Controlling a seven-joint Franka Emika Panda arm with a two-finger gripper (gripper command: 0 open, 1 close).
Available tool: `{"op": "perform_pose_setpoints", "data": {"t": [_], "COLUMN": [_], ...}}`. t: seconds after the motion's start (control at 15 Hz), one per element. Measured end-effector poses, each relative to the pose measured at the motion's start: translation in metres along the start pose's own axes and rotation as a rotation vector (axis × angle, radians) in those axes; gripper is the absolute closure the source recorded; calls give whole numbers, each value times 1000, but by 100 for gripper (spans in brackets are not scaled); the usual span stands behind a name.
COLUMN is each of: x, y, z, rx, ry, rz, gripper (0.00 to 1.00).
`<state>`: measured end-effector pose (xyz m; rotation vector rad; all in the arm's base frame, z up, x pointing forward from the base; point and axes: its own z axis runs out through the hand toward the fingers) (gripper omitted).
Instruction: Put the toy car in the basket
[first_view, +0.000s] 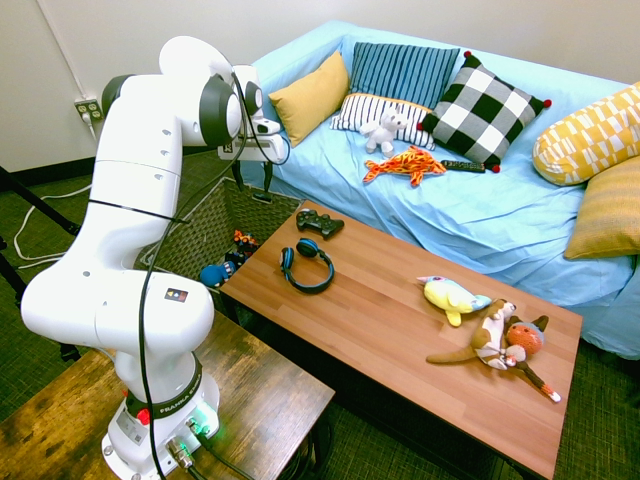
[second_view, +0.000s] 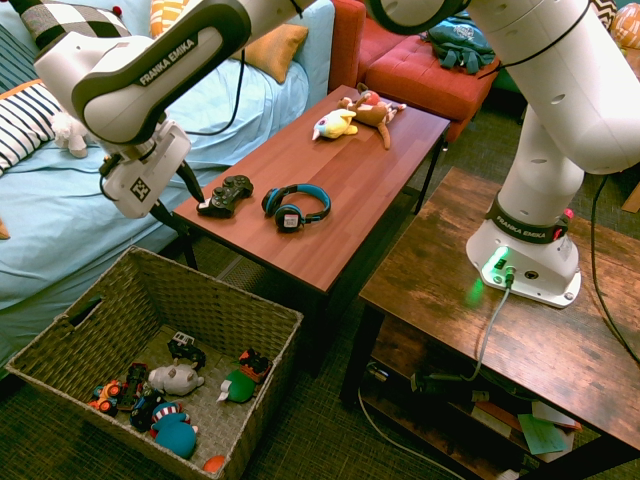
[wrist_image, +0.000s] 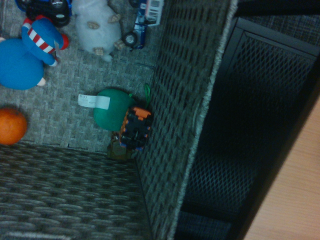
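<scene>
Gripper (second_view: 195, 232) fingers stand wide and empty above the basket (second_view: 214, 303). The orange toy car (wrist_image: 135, 128) lies inside the basket, in a corner, wheels uppermost; judged light, stiff, smooth and sturdy, best gripped across its body sides.

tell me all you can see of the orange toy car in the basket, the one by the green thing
The toy car is small and boxy, orange with a dark underside and bluish-purple bits along its edges. It looks like hard plastic. It lies tipped over, underside showing, in a corner of the basket, against the green toy and partly over a brown item. The gripper is not holding it.
</scene>
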<state>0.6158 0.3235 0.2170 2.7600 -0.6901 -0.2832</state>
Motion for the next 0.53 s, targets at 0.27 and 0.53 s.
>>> {"op": "perform_pose_setpoints", "data": {"t": [0.27,0.53], "x": [54,92], "y": [83,165], "z": [-42,-32], "rx": [130,258], "ry": [61,82], "rz": [76,156], "gripper": [0,0]}}
